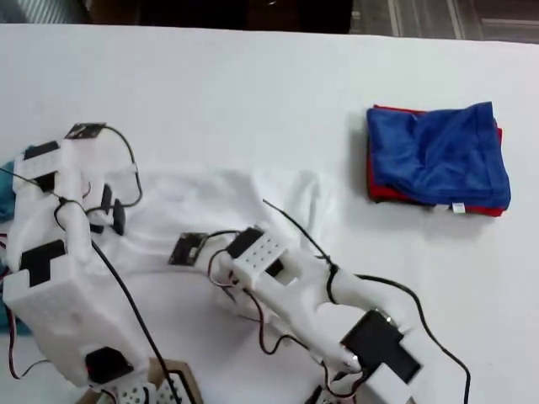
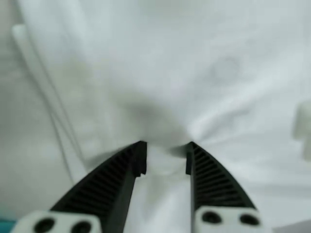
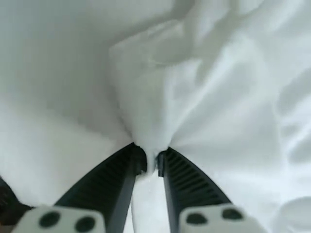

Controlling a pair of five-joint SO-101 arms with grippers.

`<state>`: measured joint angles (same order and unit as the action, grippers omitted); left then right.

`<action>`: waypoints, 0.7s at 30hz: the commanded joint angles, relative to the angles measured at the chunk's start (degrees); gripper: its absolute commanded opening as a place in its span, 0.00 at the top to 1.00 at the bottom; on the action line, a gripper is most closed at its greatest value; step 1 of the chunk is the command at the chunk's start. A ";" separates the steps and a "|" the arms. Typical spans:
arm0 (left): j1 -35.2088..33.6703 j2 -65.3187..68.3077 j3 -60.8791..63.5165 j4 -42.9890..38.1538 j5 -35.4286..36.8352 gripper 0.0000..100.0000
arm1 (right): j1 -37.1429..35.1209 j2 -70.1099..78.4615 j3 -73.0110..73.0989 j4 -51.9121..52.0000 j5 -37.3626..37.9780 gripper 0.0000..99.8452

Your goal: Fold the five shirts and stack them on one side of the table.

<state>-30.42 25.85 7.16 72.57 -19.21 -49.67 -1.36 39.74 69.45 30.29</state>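
A white shirt [image 1: 210, 206] lies rumpled on the white table, left of centre. My left gripper [image 2: 165, 158] is partly open over the white shirt [image 2: 160, 97]; in the high view it sits at the shirt's left edge [image 1: 111, 212]. Nearer the table's front, my right gripper [image 3: 148, 160] is shut on a pinched ridge of the same white shirt [image 3: 160, 97], and the right arm [image 1: 278, 278] lies over the cloth. On the right side of the table a folded blue shirt [image 1: 438, 151] rests on a folded red shirt [image 1: 392, 194].
A bit of teal cloth [image 1: 7, 189] shows at the left edge behind the left arm. Bare white table [image 1: 253, 93] stretches across the back and between the white shirt and the stack. Black cables trail from both arms.
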 commanded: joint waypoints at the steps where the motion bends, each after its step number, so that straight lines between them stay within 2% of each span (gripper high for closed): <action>1: -2.37 0.97 -1.27 -0.44 -0.26 0.86 | 4.00 -5.05 -4.75 5.41 3.69 0.98; 5: -2.37 0.97 -1.27 -0.44 -0.26 0.86 | 12.44 -5.32 -12.48 7.25 6.95 0.98; 9: -2.37 0.97 -1.27 -0.44 -0.18 0.86 | 17.45 -2.07 -21.54 7.43 9.05 0.98; 21: -2.37 0.97 -1.27 -0.44 0.00 0.86 | 18.86 25.45 -52.31 9.27 9.41 0.98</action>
<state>-30.42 25.85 7.16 72.57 -19.21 -31.56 19.56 -5.01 77.10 39.34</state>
